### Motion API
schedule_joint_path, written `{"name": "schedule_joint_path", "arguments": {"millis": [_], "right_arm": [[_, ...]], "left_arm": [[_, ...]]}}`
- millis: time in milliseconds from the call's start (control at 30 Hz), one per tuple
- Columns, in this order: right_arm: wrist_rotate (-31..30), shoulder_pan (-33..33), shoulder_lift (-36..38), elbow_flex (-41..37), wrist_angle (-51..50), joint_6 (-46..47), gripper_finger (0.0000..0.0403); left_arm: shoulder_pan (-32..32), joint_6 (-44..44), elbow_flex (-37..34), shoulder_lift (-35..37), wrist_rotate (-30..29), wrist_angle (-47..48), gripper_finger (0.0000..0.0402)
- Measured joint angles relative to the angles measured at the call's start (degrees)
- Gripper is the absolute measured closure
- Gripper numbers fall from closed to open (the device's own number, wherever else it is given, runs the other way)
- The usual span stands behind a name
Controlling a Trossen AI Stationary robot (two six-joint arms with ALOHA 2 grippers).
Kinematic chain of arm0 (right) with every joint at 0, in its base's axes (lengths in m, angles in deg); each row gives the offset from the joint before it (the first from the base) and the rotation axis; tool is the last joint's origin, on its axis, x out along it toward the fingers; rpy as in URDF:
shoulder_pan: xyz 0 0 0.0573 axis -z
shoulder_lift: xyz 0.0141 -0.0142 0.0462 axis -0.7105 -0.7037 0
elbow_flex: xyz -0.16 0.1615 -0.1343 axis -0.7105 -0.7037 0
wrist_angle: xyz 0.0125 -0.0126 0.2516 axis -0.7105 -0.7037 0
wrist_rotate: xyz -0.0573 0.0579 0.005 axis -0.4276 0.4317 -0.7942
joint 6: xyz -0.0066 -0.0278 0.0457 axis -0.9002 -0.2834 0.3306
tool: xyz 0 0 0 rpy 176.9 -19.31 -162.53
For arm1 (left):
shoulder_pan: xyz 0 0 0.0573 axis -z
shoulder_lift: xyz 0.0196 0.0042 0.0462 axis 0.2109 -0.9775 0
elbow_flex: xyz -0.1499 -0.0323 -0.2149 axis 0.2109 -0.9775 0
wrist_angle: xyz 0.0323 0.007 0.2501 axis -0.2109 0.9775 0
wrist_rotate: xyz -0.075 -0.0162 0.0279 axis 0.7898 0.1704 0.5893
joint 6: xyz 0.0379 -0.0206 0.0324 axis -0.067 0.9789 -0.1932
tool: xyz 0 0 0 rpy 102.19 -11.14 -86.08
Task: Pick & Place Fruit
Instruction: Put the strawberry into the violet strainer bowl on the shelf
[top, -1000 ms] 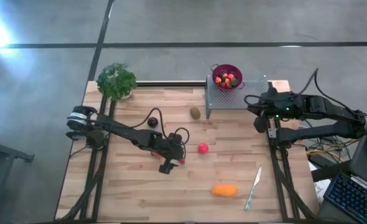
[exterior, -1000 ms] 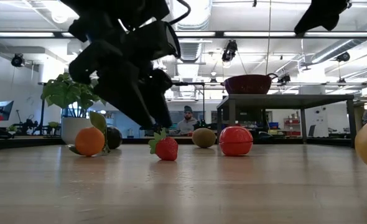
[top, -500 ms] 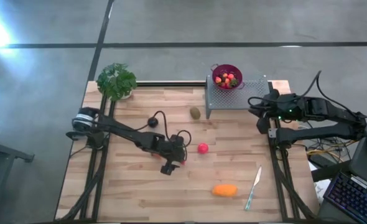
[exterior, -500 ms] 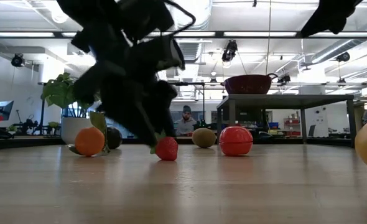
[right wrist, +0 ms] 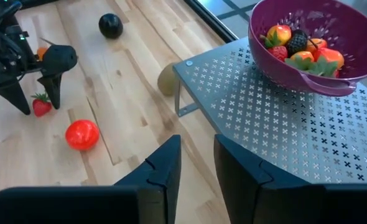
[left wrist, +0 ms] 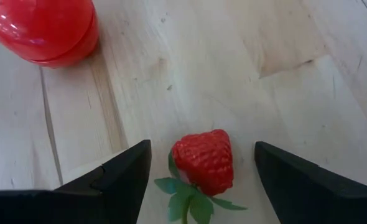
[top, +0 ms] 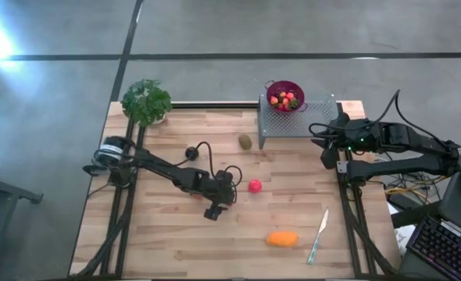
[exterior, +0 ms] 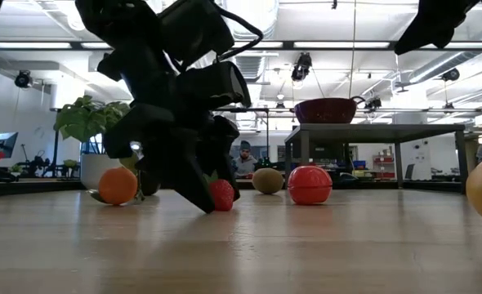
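Observation:
A red strawberry (left wrist: 202, 162) with green leaves lies on the wooden table (top: 168, 242). My left gripper (left wrist: 202, 144) is open and low over it, one finger on each side, with a gap to both. The low view shows the same strawberry (exterior: 221, 196) between the fingertips. A red ball (top: 255, 186) rests just to its right. Farther off lie a kiwi (top: 245, 141), a dark plum (right wrist: 111, 25), a small orange fruit (exterior: 118, 185) and an oblong orange piece (top: 282, 238). My right gripper (right wrist: 196, 162) hangs above the table's right side, narrowly open, holding nothing.
A purple bowl (right wrist: 351, 74) with several fruits stands on a perforated metal stand (top: 297, 121) at the far right. A pale knife (top: 318, 234) lies near the front right. A leafy plant (top: 146, 101) stands at the far left corner.
My left gripper has come down toward the table and a little toward its right, over the strawberry, so that its fingers now stand on either side of it. The strawberry has stayed in place.

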Motion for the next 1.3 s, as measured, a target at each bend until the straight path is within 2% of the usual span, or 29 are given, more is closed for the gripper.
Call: {"name": "schedule_joint_path", "arguments": {"millis": [400,667,1300], "right_arm": [[-0.02,0.00,-0.04,0.00,0.04,0.09,0.0357],[-0.04,0.00,-0.04,0.00,0.07,0.08,0.0350],[-0.36,0.00,-0.04,-0.02,0.13,0.41,0.0303]], "left_arm": [[-0.03,0.08,0.00,0.07,-0.25,0.52,0.0199],[-0.03,0.13,0.00,0.12,-0.23,0.84,0.0237],[-0.07,1.34,0.61,0.26,-0.23,1.75,0.0239]]}}
